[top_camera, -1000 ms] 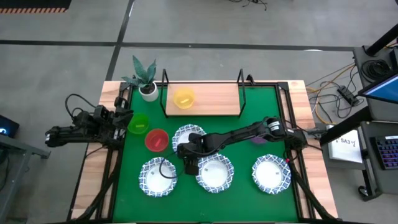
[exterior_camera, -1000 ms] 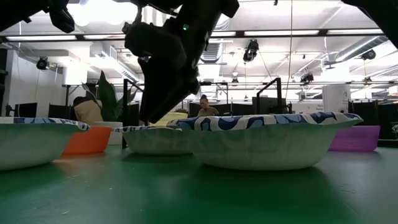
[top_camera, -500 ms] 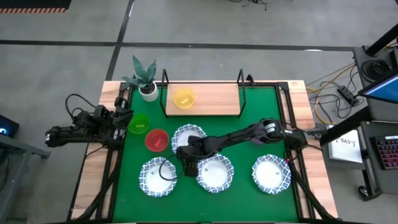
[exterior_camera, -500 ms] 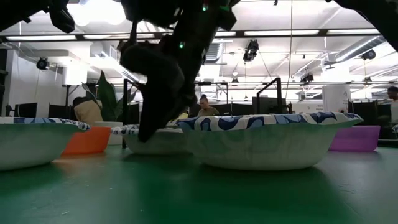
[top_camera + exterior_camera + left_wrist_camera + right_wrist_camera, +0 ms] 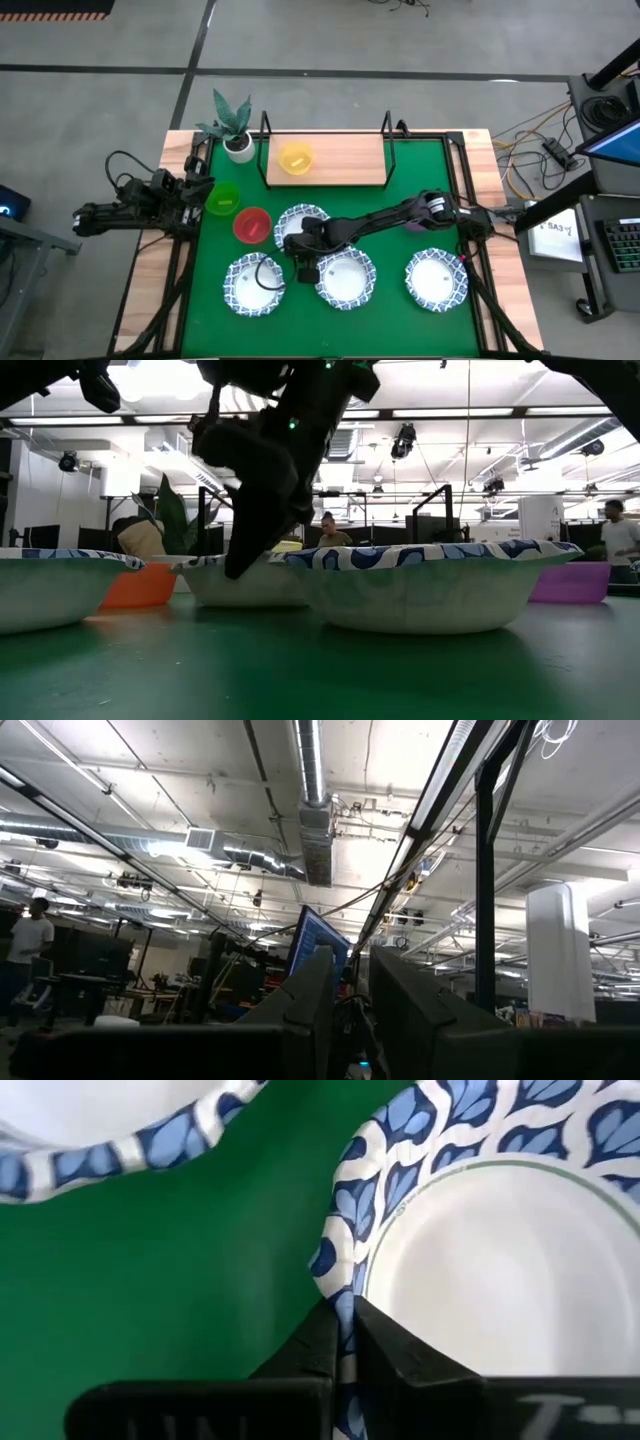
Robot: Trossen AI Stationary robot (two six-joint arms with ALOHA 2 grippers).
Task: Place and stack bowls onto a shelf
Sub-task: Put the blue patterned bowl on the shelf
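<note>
An open-plan robotics lab: exposed ceiling ducts and strip lights overhead, monitors on desks, cables trailing across a concrete floor.

Bare wooden shelf lies open right of the yellow bowl; black frame posts flank it.

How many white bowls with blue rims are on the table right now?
4, all on the green mat: front left, front middle, front right, and one behind, partly under the arm, with its rim pinched by the right gripper.
</note>
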